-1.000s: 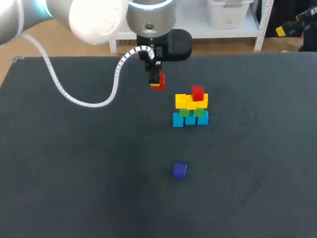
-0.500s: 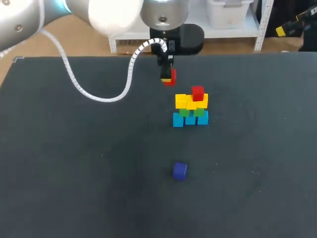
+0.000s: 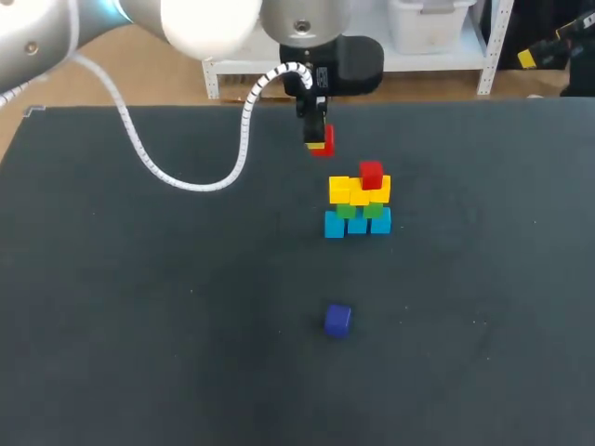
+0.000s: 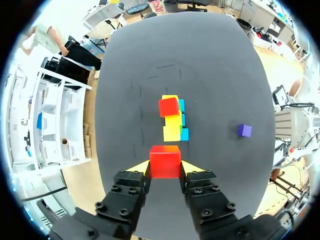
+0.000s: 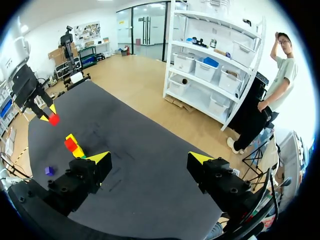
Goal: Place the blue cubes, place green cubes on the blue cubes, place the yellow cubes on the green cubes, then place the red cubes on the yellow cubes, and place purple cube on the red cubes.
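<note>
My left pincer [image 4: 165,169] is clamped on a red cube [image 4: 165,160], one yellow tip against each side, holding it in the air above the desk [image 3: 139,325]. Over the last second it has carried this cube across towards the pyramid, and in the last half-second it has barely crept further. So I judge the carry is nearly over, with the fine line-up about to start.

At about 5 o'clock from the held cube in the head view stands the stack: blue cubes [image 3: 358,224] at the base, green cubes [image 3: 375,211] on them, yellow cubes [image 3: 340,189] above. One placed red cube [image 3: 371,174] sits on the yellow row. The bare yellow top at its 9 o'clock looks like the spot for mine.

Further off, at 6 o'clock from the stack, the purple cube [image 3: 337,320] lies alone on the desk, not yet used.

My right pincer [image 5: 150,158] hangs high and well apart from it all, fingers wide, gripping nothing.
</note>
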Tool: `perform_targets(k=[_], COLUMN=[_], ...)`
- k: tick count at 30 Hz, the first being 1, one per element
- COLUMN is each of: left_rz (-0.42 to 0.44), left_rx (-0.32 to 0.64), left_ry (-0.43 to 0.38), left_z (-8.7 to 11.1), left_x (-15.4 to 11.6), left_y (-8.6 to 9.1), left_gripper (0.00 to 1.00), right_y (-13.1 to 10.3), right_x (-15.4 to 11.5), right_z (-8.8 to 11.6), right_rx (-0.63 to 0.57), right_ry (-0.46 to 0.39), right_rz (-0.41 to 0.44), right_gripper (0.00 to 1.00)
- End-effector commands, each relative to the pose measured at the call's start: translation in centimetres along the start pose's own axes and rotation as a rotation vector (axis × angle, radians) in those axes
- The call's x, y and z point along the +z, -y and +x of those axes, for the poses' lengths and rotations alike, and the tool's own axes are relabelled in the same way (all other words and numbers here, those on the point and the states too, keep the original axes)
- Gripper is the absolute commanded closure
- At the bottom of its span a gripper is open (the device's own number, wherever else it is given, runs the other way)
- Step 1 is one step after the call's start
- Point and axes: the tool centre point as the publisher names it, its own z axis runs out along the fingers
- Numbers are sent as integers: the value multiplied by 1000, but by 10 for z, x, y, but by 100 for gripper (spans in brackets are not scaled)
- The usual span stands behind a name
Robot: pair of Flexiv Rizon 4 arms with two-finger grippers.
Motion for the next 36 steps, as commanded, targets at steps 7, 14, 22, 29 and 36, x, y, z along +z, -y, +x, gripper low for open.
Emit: perform_targets(k=[7,14,22,29,36], left_rz=[-1,114,202,225,276], left_rx=[1,90,95,56,21], left_ry=[2,-58,-55,-38,-38], left_z=[1,-11,-15,-19,-27], left_x=[0,5,12,18,34], left_y=[0,9,8,12,17], left_gripper=[100,100,100,100,100], right_y=[0,0,0,0,0], right_x=[0,0,0,0,0], right_z=[1,1,1,1,1], right_rx=[0,0,0,0,0], right_ry=[1,1,1,1,1], right_rz=[-1,-1,-1,-1,-1], right_gripper=[0,0,0,0,0])
